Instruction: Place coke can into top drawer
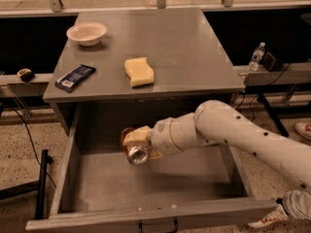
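The top drawer (146,212) is pulled wide open below the grey cabinet top. My gripper (137,141) reaches in from the right on a white arm and is shut on the coke can (137,154). The can lies on its side in the grip, its silver end facing the camera and a bit of red showing at its left. It hangs over the left middle of the drawer, above the drawer floor (146,183).
On the cabinet top (194,47) lie a yellow sponge (139,71), a dark blue snack bar wrapper (75,77) and a white bowl (87,33). A water bottle (256,56) stands on a ledge at the right. A shoe (303,129) shows at the far right.
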`<action>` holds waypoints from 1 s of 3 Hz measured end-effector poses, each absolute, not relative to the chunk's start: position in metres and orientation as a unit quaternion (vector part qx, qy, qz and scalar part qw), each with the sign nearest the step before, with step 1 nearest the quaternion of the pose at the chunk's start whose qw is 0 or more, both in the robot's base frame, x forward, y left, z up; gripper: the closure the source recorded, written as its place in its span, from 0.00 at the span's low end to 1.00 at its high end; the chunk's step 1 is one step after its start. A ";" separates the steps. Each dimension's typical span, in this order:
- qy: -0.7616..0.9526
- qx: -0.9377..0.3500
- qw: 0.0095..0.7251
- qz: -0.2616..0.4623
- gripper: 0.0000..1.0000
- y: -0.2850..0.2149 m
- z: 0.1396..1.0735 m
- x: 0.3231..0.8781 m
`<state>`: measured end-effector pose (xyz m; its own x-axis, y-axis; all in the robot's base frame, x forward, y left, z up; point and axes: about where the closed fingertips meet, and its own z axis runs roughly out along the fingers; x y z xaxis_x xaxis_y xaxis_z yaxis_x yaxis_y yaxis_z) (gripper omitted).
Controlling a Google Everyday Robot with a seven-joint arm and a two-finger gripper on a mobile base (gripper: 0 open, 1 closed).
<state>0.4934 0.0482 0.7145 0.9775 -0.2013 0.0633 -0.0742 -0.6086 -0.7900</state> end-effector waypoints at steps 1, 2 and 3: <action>0.083 -0.887 0.444 -0.093 1.00 0.034 0.697 0.477; 0.082 -0.877 0.460 -0.112 0.83 0.018 0.691 0.459; 0.110 -0.852 0.498 -0.121 0.60 -0.001 0.688 0.447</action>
